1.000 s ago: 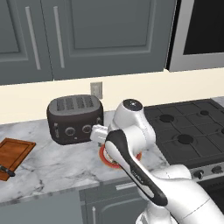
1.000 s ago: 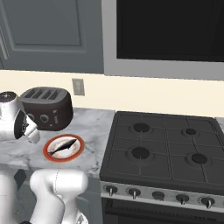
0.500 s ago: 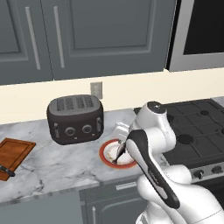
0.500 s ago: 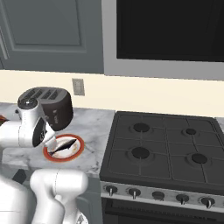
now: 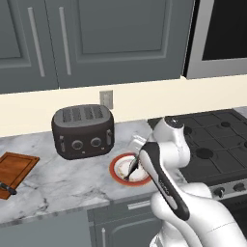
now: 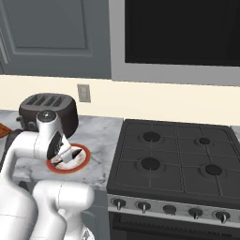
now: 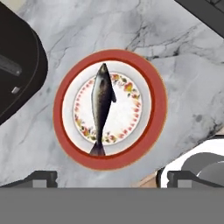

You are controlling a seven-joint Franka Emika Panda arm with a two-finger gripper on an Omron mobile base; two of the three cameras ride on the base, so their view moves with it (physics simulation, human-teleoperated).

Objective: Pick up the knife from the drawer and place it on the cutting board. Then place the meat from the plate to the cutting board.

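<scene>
The plate, orange-red rimmed with a white speckled centre, lies on the marble counter with the meat, a slender dark fish, along its middle. My gripper hangs open just above the plate, its fingertips wide apart with nothing between them. From the right, the gripper covers part of the plate. The cutting board lies far left on the counter, with the knife's black handle at its near edge. A grey drawer front shows below the counter; whether it is open I cannot tell.
A black toaster stands just behind and left of the plate. The black stove starts right of the plate. A wall outlet sits above the counter, with grey cabinets overhead. Bare marble lies between plate and board.
The arm has swung right, from in front of the toaster to over the plate. The gripper has stayed open. The plate, meat and board have not moved.
</scene>
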